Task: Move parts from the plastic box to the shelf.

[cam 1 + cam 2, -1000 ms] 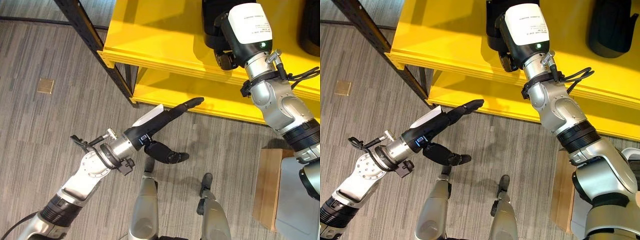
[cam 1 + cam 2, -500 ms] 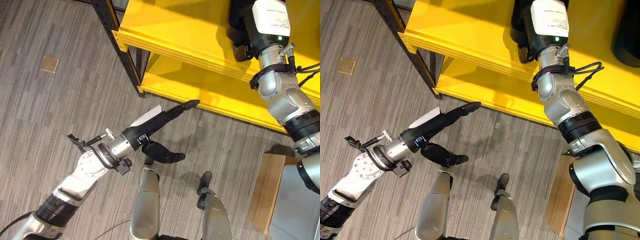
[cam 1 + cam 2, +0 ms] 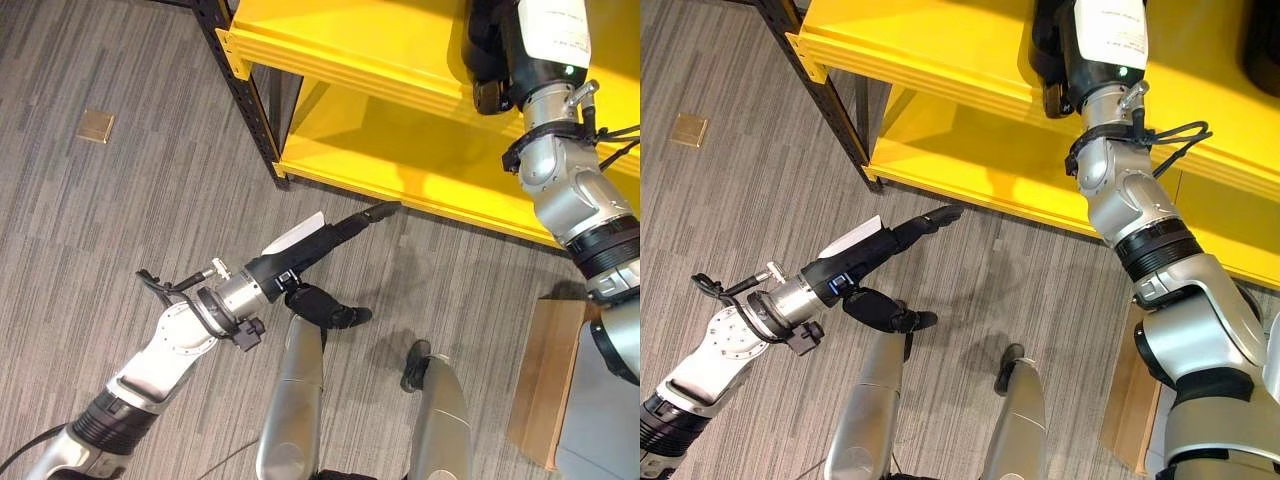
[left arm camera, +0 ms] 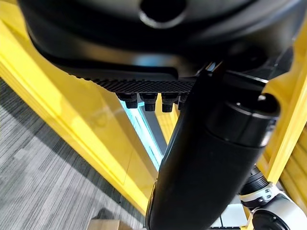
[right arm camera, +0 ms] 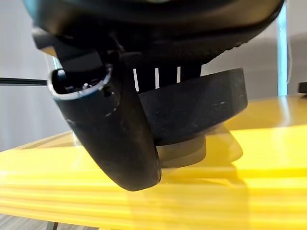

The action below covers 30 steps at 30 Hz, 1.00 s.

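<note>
Hiding its fingers, the right hand [image 5: 120, 143] grips a black part [image 5: 196, 110].

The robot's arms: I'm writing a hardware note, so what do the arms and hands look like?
Both arms are silver-grey metal with black ribbed joint bands. The left hand is dark, with slim fingers and a white cover on one side. The right hand is dark too; behind it sits a white labelled cover, then black cables looping at the wrist.
</note>
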### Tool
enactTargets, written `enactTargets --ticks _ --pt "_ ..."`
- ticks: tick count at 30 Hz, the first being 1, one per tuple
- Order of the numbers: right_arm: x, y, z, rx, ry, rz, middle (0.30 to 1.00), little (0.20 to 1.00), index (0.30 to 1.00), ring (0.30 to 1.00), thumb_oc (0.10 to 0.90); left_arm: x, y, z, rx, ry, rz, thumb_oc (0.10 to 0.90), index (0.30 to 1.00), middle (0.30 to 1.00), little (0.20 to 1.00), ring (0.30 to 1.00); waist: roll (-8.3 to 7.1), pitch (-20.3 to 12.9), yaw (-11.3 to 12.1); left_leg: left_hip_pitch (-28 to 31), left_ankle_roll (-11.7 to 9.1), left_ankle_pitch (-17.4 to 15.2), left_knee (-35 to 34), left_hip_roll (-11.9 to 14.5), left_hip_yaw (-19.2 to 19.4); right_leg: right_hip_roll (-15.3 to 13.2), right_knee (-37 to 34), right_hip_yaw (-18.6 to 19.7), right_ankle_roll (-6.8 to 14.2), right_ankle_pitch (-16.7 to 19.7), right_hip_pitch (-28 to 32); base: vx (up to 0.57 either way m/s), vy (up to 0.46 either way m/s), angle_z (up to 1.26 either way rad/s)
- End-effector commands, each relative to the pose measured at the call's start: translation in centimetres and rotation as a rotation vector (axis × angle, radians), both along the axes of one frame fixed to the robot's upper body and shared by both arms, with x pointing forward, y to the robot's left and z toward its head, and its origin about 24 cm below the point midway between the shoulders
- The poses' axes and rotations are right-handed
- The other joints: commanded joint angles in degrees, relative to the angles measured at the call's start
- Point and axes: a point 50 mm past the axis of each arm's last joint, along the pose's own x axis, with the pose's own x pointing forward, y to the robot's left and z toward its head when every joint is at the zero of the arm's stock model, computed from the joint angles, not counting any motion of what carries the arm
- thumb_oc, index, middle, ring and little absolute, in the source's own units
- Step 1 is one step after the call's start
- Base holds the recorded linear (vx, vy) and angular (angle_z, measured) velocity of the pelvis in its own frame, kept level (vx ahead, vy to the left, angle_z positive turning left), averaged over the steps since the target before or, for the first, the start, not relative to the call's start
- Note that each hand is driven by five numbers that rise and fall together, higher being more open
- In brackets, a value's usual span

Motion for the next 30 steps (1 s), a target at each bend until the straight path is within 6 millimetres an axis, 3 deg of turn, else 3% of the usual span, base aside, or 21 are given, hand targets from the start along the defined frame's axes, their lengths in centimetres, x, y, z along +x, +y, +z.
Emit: enactTargets --ticks 1,2,3,9,19,20,23,28,30 --pt "-2.6 -2.4 7.4 0.079 -0.236 -0.048 0.300 0.300 0.300 0.300 0.400 -2.0 -1.9 3.6 -0.157 -0.155 -0.158 0.900 1.000 1.000 1.000 1.000 1.59 -0.88 -0.09 3.46 6.99 -11.75 4.47 -2.05 3.56 4.98 3.89 -2.20 -8.09 -3.11 1.04 0.00 0.000 0.00" --pt "-2.6 -2.7 7.4 0.079 -0.229 -0.056 0.300 0.300 0.300 0.300 0.400 -2.0 -1.9 3.6 -0.159 -0.151 -0.156 0.900 1.000 1.000 1.000 1.000 1.57 -0.86 -0.14 2.27 7.29 -10.79 4.94 -2.06 3.77 4.88 4.11 -2.54 -8.60 -2.14 -0.09 0.00 0.000 0.00" --pt "-2.6 -2.8 7.3 0.082 -0.225 -0.059 0.300 0.300 0.300 0.300 0.400 -2.0 -1.8 3.6 -0.158 -0.150 -0.154 0.900 1.000 1.000 1.000 1.000 1.53 -0.89 -0.14 2.94 7.23 -12.16 5.21 -2.08 3.62 5.09 4.46 -2.21 -8.28 -3.27 0.46 -0.02 -0.036 0.03" --pt "-2.5 -3.9 7.5 0.074 -0.229 -0.108 0.300 0.300 0.300 0.300 0.400 -1.7 -1.6 3.7 -0.136 -0.149 -0.153 0.900 1.000 1.000 1.000 1.000 1.46 -0.89 0.01 2.64 7.31 -12.14 5.06 -1.61 3.69 5.17 4.52 -2.43 -8.44 -3.26 -0.10 0.01 -0.020 0.02" --pt "-3.2 -4.7 9.5 0.088 -0.265 -0.119 0.300 0.300 0.300 0.300 0.400 -1.7 -0.7 4.0 -0.114 -0.155 -0.147 0.900 1.000 1.000 1.000 1.000 0.61 -1.55 1.17 5.89 6.55 -8.31 -2.58 -0.35 3.75 4.59 -0.82 -4.82 -8.38 -2.11 4.20 0.03 -0.058 0.03" --pt "-3.2 -4.3 9.5 0.094 -0.254 -0.090 0.300 0.300 0.300 0.300 0.400 -1.8 -0.3 4.0 -0.133 -0.154 -0.125 0.900 1.000 1.000 1.000 1.000 0.41 -2.14 1.85 6.67 6.42 -6.84 -4.87 0.50 4.51 3.36 -2.13 -7.23 -8.27 -1.41 4.96 -0.02 0.035 0.06" --pt "-2.3 -2.8 8.5 0.072 -0.201 -0.047 0.300 0.300 0.300 0.300 0.400 -1.8 0.3 3.3 -0.138 -0.144 -0.063 0.900 1.000 1.000 1.000 1.000 0.18 -2.98 3.16 9.50 6.41 -6.55 -7.03 2.60 5.55 1.14 -0.52 -9.61 -7.53 -2.44 6.47 0.04 -0.017 -0.31" --pt "-1.4 -2.8 6.7 0.069 -0.112 -0.043 0.300 0.300 0.300 0.300 0.400 -1.8 0.6 1.8 -0.127 -0.094 -0.026 0.900 1.000 1.000 1.000 1.000 -0.49 -5.41 3.49 14.52 4.89 -4.13 -11.26 5.15 5.63 2.35 -2.22 -11.21 -8.89 -4.30 12.14 0.13 -0.156 -0.19" --pt "-1.1 -3.0 5.8 0.064 -0.056 -0.048 0.300 0.300 0.300 0.300 0.400 -1.9 0.5 0.9 -0.145 -0.049 -0.019 0.900 1.000 1.000 1.000 1.000 -0.10 -6.74 2.40 18.59 3.35 -1.68 -14.98 8.29 8.10 3.34 -3.71 -12.00 -9.97 -5.41 15.63 0.18 -0.133 0.08"
